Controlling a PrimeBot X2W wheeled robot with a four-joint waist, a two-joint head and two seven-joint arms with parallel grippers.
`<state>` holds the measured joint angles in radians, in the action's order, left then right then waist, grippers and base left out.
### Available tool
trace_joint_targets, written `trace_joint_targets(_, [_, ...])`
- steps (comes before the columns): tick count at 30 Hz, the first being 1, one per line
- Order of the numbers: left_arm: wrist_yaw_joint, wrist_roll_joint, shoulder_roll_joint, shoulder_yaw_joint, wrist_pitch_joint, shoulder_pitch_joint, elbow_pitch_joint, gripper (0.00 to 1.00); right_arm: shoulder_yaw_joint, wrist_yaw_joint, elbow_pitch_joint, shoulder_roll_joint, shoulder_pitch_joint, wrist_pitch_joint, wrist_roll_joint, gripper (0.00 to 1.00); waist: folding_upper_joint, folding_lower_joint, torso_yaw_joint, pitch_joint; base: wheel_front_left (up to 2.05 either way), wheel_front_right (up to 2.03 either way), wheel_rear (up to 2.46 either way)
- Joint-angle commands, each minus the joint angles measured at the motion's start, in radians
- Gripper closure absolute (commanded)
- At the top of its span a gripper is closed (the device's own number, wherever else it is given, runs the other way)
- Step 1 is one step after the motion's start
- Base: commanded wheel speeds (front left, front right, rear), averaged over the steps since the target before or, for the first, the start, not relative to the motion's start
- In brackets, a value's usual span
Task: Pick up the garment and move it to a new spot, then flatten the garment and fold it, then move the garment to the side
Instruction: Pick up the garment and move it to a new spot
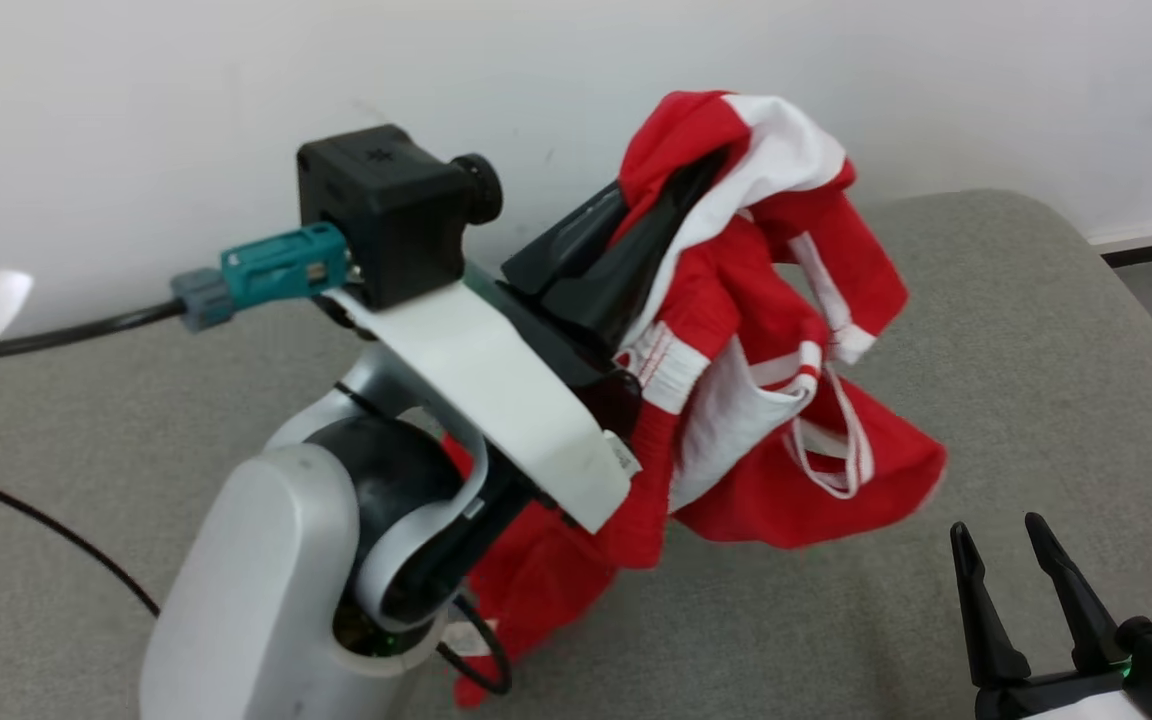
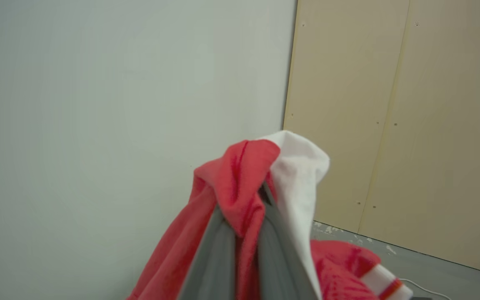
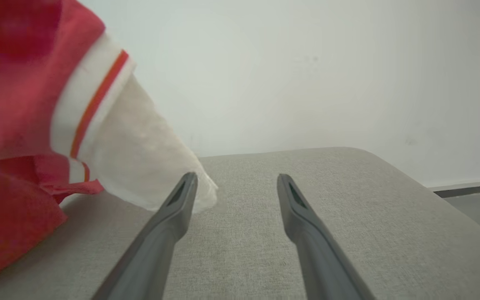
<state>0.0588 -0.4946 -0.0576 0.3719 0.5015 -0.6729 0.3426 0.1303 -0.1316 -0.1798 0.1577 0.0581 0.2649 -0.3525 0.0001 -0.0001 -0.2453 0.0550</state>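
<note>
Garment: the red-and-white knit fabric garment hangs bunched from the left gripper, above the grey upholstered cushion.
Left gripper: jaws pinched on a fold at the top of the bundle. The high hold likely lets the cloth hang free for carrying to a new spot.
Right gripper: jaws spread and empty, low over the cushion just beside a white hem, probably waiting to take a second edge.
Hidden: left fingertips are buried in cloth. The pale left forearm covers the lower folds, so contact with the cushion cannot be told, nor the garment's outline.

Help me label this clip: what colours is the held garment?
The garment is red with white panels and striped trim, clearest in the head view.
</note>
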Motion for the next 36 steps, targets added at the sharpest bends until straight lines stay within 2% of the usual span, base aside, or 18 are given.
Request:
trace_joint_targets(1, [-0.016,-0.029,0.003,0.021,-0.004,-0.032,0.007,1.00,0.000,0.002,-0.004,-0.004,0.009,-0.001,0.000,0.00,-0.0001,0.0001,-0.029,0.004,0.00,0.00,0.00])
trace_joint_targets(7, [-0.067,-0.063,0.005,0.100,-0.044,-0.081,-0.043,1.00,0.000,0.002,-0.007,-0.016,0.024,-0.001,-0.007,0.00,-0.0001,0.0001,-0.083,0.027,0.00,0.00,0.00])
trace_joint_targets(12, [-0.101,-0.028,0.004,0.147,-0.099,-0.027,-0.163,1.00,0.002,0.002,-0.009,-0.021,0.033,-0.001,-0.014,0.00,-0.0001,0.0001,-0.117,0.054,0.00,0.00,0.00])
trace_joint_targets(16, [-0.102,0.036,-0.021,0.190,-0.169,0.030,-0.296,1.00,-0.005,0.002,-0.012,-0.020,0.042,-0.001,-0.020,0.00,-0.0001,0.0001,-0.130,0.081,0.00,0.00,0.00])
trace_joint_targets(24, [-0.110,0.157,-0.020,0.298,-0.327,0.106,-0.586,1.00,-0.001,0.002,-0.018,-0.019,0.055,-0.001,-0.030,0.00,-0.0001,0.0001,-0.134,0.125,0.00,0.00,0.00])
trace_joint_targets(33, [-0.129,0.191,-0.006,0.356,-0.472,0.128,-0.872,1.00,0.001,0.002,-0.029,-0.012,0.050,-0.001,-0.033,0.00,-0.0001,0.0001,-0.127,0.136,0.00,0.00,0.00])
trace_joint_targets(34, [-0.131,0.182,-0.004,0.355,-0.486,0.128,-0.885,0.96,0.001,0.002,-0.030,-0.011,0.048,-0.001,-0.033,0.00,-0.0001,0.0001,-0.126,0.134,0.00,0.00,0.00])
trace_joint_targets(35, [-0.136,0.176,-0.002,0.355,-0.502,0.126,-0.895,0.60,0.001,0.002,-0.031,-0.010,0.047,-0.001,-0.031,0.00,-0.0001,0.0001,-0.124,0.132,0.00,0.00,0.00])
trace_joint_targets(36, [-0.137,0.171,-0.001,0.357,-0.513,0.124,-0.902,0.46,-0.001,0.002,-0.032,-0.009,0.044,-0.001,-0.030,0.00,-0.0001,0.0001,-0.121,0.130,0.00,0.00,0.00])
